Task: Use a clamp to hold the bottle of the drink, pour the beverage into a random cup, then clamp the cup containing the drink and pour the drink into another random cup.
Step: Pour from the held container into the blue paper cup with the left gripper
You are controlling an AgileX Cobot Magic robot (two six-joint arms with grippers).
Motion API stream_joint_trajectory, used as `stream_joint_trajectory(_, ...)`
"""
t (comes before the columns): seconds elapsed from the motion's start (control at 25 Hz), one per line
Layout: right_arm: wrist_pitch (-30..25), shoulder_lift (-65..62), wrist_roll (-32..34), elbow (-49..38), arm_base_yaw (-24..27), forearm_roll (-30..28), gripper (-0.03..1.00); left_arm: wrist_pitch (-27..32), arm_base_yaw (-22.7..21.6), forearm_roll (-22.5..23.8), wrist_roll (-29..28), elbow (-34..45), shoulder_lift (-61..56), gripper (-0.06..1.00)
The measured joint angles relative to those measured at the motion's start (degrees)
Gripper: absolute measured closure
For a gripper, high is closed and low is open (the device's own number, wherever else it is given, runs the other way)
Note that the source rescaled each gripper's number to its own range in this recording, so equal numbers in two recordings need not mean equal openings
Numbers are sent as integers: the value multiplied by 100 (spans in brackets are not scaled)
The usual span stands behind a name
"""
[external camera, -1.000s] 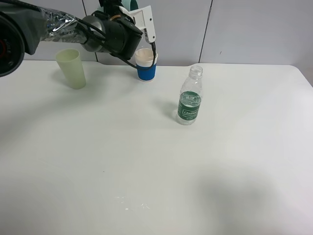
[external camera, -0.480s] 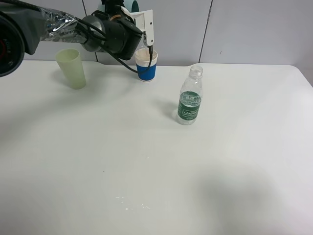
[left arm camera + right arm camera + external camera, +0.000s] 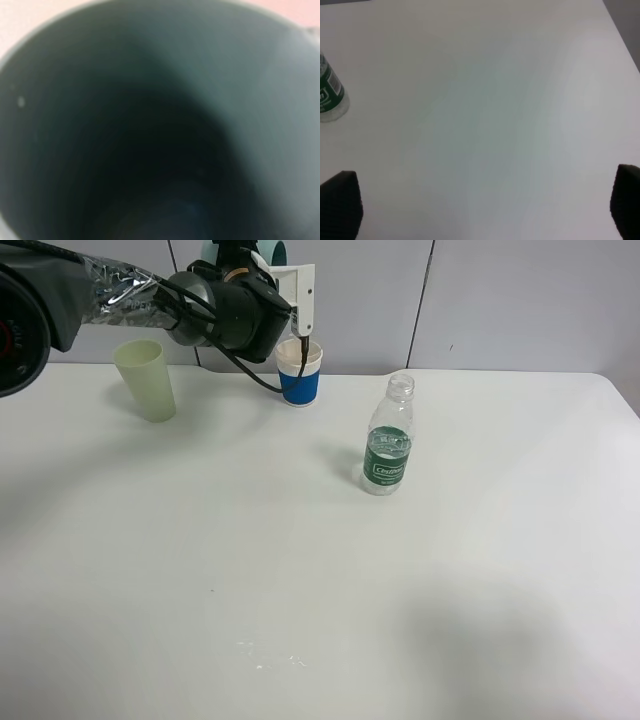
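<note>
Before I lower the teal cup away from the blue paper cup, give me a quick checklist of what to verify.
1. Left claw grip on the teal plastic tumbler: ok; it fills the left wrist view, mouth facing the camera.
2. Tumbler emptied: cannot tell; its interior is dark and blurred.
3. Blue-sleeved paper cup upright on the white table: ok.
4. Clear ribbed plastic bottle upright, clear of the arm: ok.
5. Pale yellow-green tapered cup upright, apart: ok.
6. Right claw open, empty: ok.

I see a white table (image 3: 300, 580) filling most of my view, pale grey wall panels (image 3: 520, 300) behind, seemingly split by thin vertical seams.
</note>
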State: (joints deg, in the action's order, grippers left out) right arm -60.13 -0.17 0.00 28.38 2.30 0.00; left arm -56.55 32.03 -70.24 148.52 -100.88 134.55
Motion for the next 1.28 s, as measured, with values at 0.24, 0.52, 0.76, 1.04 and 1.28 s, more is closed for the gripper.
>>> stream_joint_trajectory(0.24, 0, 0, 0, 0, 0, 0, -3, 3, 0, 306, 160, 0, 0, 92)
stream_joint_trajectory(0.52, 0, 0, 0, 0, 0, 0, -3, 6, 0, 787, 192, 108, 0, 92)
stream_joint_trajectory(0.76, 0, 0, 0, 0, 0, 0, -3, 6, 0, 1180, 208, 481, 0, 92)
stream_joint_trajectory(1.04, 0, 0, 0, 0, 0, 0, -3, -1, 0, 1482, 210, 526, 0, 92)
stream_joint_trajectory(1.28, 0, 0, 0, 0, 0, 0, -3, -31, 5, 1800, 210, 526, 0, 92)
